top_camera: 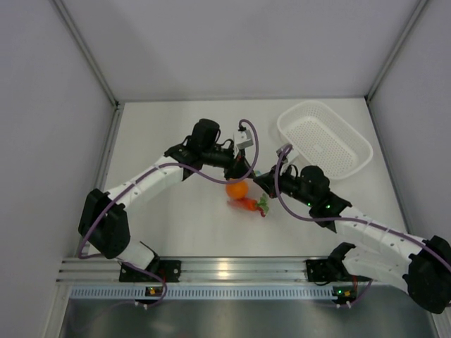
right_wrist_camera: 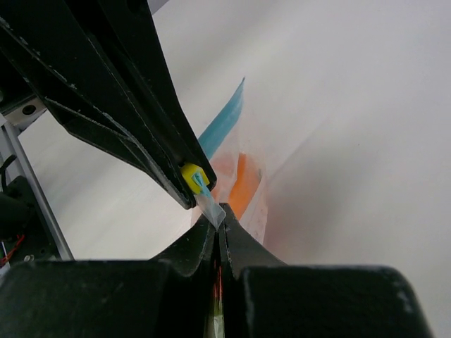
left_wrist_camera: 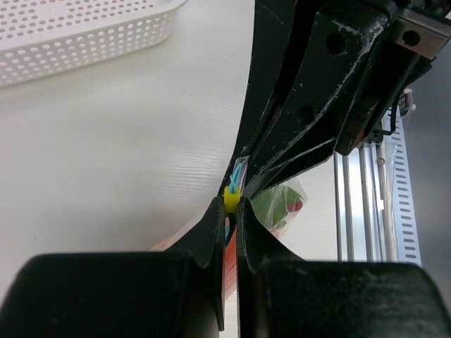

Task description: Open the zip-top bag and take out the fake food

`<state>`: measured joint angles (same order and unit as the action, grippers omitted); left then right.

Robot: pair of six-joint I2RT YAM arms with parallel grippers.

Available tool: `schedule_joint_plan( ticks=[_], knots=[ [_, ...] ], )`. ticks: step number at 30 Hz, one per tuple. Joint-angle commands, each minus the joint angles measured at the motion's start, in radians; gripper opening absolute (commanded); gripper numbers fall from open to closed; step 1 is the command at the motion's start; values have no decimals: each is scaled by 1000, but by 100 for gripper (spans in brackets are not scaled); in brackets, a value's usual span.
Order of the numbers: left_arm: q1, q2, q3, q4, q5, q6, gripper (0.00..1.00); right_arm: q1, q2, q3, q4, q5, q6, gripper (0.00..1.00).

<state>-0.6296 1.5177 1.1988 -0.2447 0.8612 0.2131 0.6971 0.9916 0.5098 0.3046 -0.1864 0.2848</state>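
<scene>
White table [top_camera: 162,232], pale grey walls [top_camera: 232,42] on three sides, aluminium rail [top_camera: 225,267] along near edge

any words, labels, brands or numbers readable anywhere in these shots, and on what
None can be read: the bag, basket, left hand, right hand and rail show no words, labels, brands or numbers in any view.

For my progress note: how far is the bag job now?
Done: left gripper and right gripper are shut on the bag's zip edge. In hand: left pinches the yellow slider, right the plastic beside it. Left: opening it; the food is still inside.
</scene>
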Motion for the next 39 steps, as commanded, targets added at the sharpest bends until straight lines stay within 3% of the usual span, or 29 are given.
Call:
schedule_joint_plan(
  ticks=[1,2,4,6,8,15,17,20,28,29,30,32,39],
  knots=[
    [25,-10,12,-65,-74,34,0,-36,-48,-4,60,-19,4,0],
    [24,-7,18,-65,-55,38,0,-34,-50,-7,67,-43,-4,0],
    [24,4,25,-65,48,43,26,-36,-41,-7,73,-105,-18,0],
    [25,13,45,-65,99,39,39,-33,-34,-8,77,-127,-29,0],
    [25,16,74,-65,139,39,43,-33,-30,-13,82,-163,-41,0],
    [24,24,136,-65,173,40,44,-33,-44,-5,59,-170,-68,0],
    [25,24,145,-65,206,40,43,-31,-47,-5,59,-180,-70,0],
    [24,25,142,-65,214,42,34,-31,-57,-13,68,-171,-65,0],
    [25,41,128,-65,226,40,35,-33,-57,-5,70,-170,-53,0],
    [24,47,128,-65,226,40,33,-31,-56,-5,70,-173,-53,0],
    [24,50,130,-65,228,40,18,-33,-56,-4,70,-174,-53,0],
    [24,52,133,-64,222,39,2,-33,-57,-7,70,-170,-53,0],
    [24,52,113,-65,194,45,0,-34,-102,-40,110,-92,0,0]
  ],
)
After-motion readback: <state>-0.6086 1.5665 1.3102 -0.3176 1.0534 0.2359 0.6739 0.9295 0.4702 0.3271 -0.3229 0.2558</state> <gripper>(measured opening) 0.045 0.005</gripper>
